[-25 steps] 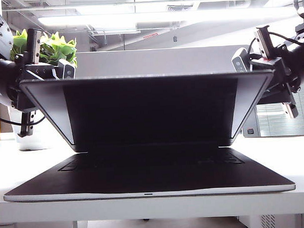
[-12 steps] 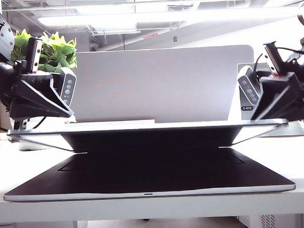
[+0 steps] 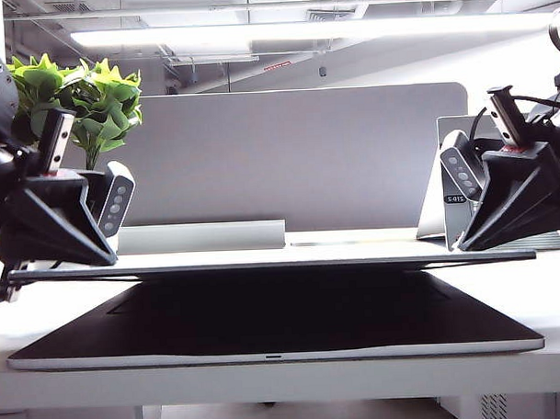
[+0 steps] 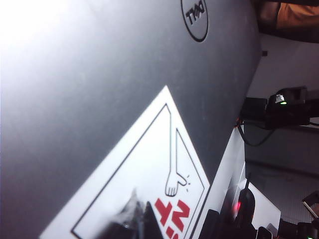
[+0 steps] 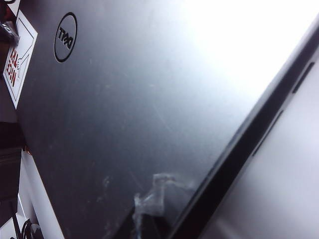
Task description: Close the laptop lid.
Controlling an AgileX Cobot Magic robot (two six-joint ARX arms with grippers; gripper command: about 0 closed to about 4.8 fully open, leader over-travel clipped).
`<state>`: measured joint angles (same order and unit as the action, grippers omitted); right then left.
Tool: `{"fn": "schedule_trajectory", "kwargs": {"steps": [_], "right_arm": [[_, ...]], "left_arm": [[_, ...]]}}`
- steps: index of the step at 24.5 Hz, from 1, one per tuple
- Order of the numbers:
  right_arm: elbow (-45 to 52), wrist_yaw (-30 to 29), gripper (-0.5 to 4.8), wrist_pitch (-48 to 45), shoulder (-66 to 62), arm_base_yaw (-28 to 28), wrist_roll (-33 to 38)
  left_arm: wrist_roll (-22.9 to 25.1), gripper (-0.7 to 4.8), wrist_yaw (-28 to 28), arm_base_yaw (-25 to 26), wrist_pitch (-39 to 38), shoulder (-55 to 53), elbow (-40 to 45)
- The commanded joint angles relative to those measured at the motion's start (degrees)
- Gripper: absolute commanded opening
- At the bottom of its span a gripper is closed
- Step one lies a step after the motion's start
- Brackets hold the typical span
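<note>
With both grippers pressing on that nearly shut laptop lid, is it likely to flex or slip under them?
The laptop lid probably stays stiff: its edge looks straight between the left gripper and the right gripper. Its smooth outer face may let the fingers slide. The remaining gap to the base suggests it may drop shut easily.

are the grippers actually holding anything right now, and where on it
Cannot be told as a grasp. The left gripper and right gripper bear on the outer face of the laptop lid, near its left and right ends; their fingers are not clearly visible.
</note>
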<state>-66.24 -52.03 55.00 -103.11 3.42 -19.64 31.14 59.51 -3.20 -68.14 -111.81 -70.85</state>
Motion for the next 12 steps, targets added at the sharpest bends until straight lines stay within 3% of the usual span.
{"fn": "schedule_trajectory", "kwargs": {"steps": [1, 7, 12], "right_arm": [[-0.1, -0.2, -0.05, 0.0, 0.2, 0.1, -0.4], [-0.1, -0.4, -0.05, 0.0, 0.2, 0.1, -0.4], [-1.7, -6.1, -0.05, -2.0, 0.2, 0.1, -0.3]], "left_arm": [[-1.3, -0.05, -0.4, 0.0, 2.2, 0.2, 1.8], [-1.6, -0.05, -0.3, 0.0, 3.3, 0.2, 2.8], [-1.6, -0.05, 9.0, 0.0, 5.5, 0.3, 2.6]]}}
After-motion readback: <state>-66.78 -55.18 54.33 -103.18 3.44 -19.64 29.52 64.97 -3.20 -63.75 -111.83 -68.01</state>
